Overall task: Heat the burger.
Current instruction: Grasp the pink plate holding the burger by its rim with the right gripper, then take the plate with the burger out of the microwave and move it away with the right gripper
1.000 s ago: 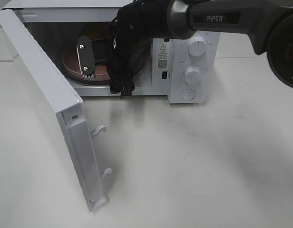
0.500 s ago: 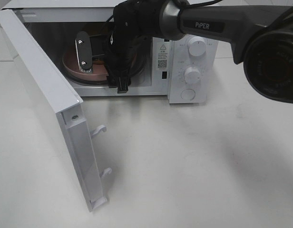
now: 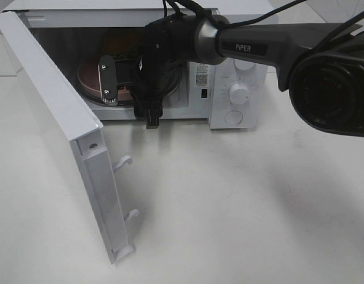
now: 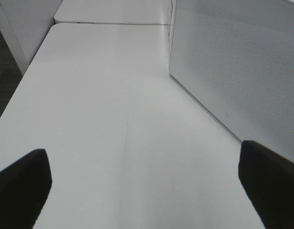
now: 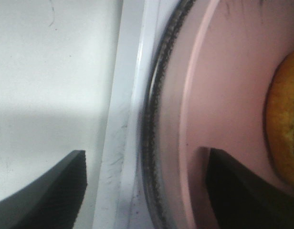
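The burger (image 5: pixel 286 119) shows as a golden-orange bun edge resting on the pink plate (image 5: pixel 223 86). In the exterior high view the burger (image 3: pixel 120 42) is a brown shape inside the open microwave (image 3: pixel 200 18), mostly hidden by the right arm. My right gripper (image 3: pixel 130 97) reaches into the cavity with its jaws apart. One finger (image 5: pixel 47 188) is outside the plate's rim and the other is over the plate. My left gripper (image 4: pixel 147 191) stands wide open over bare white table, holding nothing.
The microwave door (image 3: pixel 52 112) swings out to the left, its latch hooks (image 3: pixel 124 161) pointing to the right. Two knobs (image 3: pixel 238 93) sit on the control panel at the right. The door's perforated panel (image 4: pixel 242 62) stands beside the left gripper.
The right arm has swung lower and leftward across the microwave front. Its jaws have narrowed a little around the plate's rim. The left gripper has not moved.
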Controlling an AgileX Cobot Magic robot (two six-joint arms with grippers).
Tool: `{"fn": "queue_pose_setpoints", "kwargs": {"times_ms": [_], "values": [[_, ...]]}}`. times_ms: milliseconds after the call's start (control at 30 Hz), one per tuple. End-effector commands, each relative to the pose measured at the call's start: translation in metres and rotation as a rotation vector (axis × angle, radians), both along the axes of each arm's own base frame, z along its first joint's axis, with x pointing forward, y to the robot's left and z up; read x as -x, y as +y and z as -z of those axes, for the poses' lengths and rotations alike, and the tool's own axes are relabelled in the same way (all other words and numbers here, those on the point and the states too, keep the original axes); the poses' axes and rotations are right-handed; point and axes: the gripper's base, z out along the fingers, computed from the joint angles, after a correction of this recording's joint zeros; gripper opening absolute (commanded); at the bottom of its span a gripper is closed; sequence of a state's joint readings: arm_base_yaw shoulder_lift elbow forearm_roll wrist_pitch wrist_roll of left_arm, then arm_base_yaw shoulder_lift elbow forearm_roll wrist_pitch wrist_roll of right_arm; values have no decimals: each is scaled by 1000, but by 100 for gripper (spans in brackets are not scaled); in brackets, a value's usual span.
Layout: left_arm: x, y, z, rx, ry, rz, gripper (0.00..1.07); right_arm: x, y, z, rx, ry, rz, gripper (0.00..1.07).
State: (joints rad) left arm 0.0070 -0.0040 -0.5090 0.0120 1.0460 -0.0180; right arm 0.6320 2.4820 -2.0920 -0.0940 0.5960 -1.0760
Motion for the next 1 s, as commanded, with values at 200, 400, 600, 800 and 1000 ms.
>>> {"fn": "queue_pose_setpoints", "kwargs": {"times_ms": [200, 400, 600, 800, 1000], "values": [[3, 0, 1, 2, -27, -3, 100, -2, 0, -4, -18, -13, 4, 18], [3, 0, 1, 2, -27, -3, 100, -1, 0, -5, 3, -19, -29, 2], [3, 0, 1, 2, -27, -3, 100, 1, -1, -10, 27, -13, -75, 2], [3, 0, 1, 2, -27, -3, 100, 4, -2, -16, 55, -11, -114, 2], [3, 0, 1, 2, -27, -3, 100, 14, -7, -24, 87, -39, -186, 2]]}}
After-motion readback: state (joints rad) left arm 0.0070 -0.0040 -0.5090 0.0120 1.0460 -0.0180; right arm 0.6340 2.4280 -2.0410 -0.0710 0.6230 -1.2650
